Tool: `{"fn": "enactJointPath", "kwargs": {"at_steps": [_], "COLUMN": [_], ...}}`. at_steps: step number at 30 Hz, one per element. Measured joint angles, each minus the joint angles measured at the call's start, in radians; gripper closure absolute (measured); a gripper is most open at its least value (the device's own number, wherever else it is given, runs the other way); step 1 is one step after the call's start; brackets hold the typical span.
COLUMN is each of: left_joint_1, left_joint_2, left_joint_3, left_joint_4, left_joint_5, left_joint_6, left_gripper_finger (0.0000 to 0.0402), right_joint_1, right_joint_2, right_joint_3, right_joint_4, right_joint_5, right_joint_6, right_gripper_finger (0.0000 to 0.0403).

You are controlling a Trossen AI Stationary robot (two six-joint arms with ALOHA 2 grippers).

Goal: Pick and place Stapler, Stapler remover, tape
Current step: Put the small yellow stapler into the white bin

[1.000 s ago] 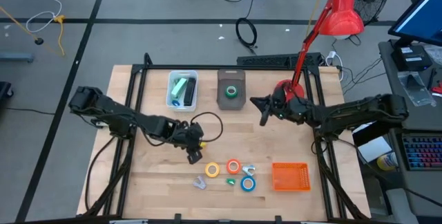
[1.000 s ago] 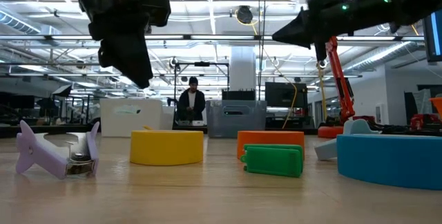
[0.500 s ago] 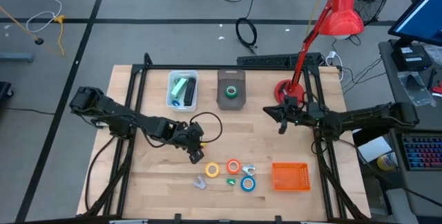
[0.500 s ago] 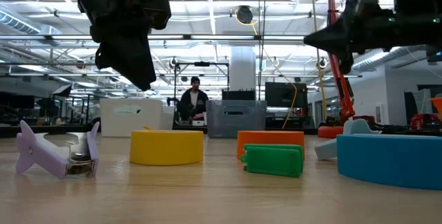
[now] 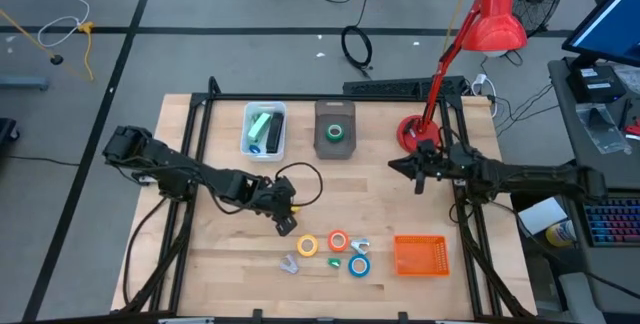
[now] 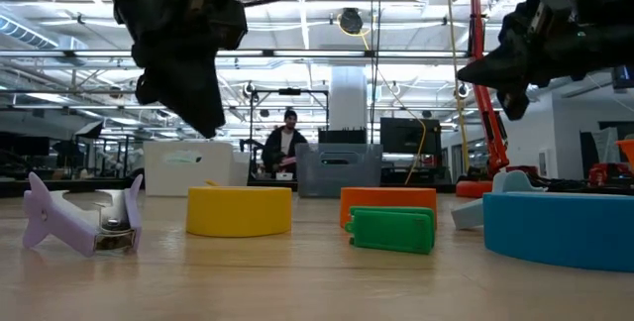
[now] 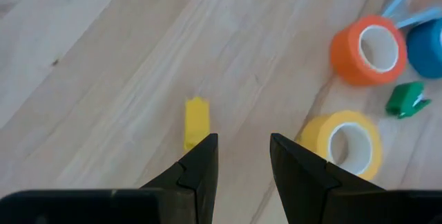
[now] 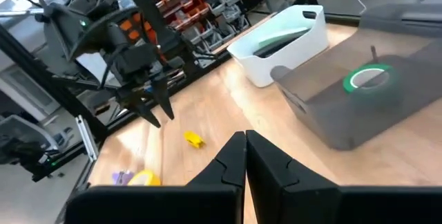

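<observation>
Yellow tape roll [image 5: 308,246], orange-red roll [image 5: 338,241] and blue roll [image 5: 359,265] lie flat near the table's near edge. A small green piece [image 5: 334,262] lies among them. The purple stapler remover [image 5: 290,264] and a pale blue one [image 5: 361,247] rest beside them. The green roll [image 5: 337,131] lies in the grey bin [image 5: 335,142]. A green stapler [image 5: 262,125] lies in the white bin [image 5: 265,147]. My left gripper [image 7: 238,151] is open, hovering above the table by a small yellow block [image 7: 196,122], left of the rolls. My right gripper [image 8: 245,148] is shut, in the air right of the grey bin.
An orange mesh basket [image 5: 420,255] stands at the near right. A red desk lamp's base [image 5: 412,130] sits at the far right, just beyond my right gripper [image 5: 418,172]. A black cable [image 5: 300,179] loops by my left wrist. Bare wood lies between the bins and the rolls.
My right gripper has drawn back from beside the grey bin toward the table's right edge, by the lamp base. My left gripper has stayed near the yellow block. The rolls and removers have not moved.
</observation>
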Motion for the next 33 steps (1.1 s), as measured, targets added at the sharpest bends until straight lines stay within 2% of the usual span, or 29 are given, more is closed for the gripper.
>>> {"fn": "enactJointPath", "kwargs": {"at_steps": [7, 16, 26, 29, 33], "left_joint_1": [0.033, 0.092, 0.131, 0.142, 0.155], "left_joint_2": [0.082, 0.194, 0.192, 0.191, 0.191], "left_joint_3": [0.057, 0.248, 0.259, 0.259, 0.259], "left_joint_4": [-0.029, -0.304, -0.3, -0.299, -0.298], "left_joint_5": [0.038, 0.108, 0.125, 0.127, 0.14], "left_joint_6": [0.002, 0.064, 0.011, 0.01, 0.001], "left_gripper_finger": [0.0268, 0.0268, 0.0266, 0.0249, 0.0204], "right_joint_1": [-0.014, -0.014, -0.014, -0.014, -0.014], "right_joint_2": [-0.049, -0.054, -0.054, -0.054, -0.054], "right_joint_3": [0.001, 0.001, 0.001, 0.001, 0.001], "right_joint_4": [-0.016, -0.038, -0.041, -0.041, -0.041], "right_joint_5": [-0.025, -0.024, -0.023, -0.022, -0.021], "right_joint_6": [0.019, 0.014, 0.004, 0.006, 0.006], "right_gripper_finger": [0.0399, 0.0399, 0.0399, 0.0399, 0.0399]}}
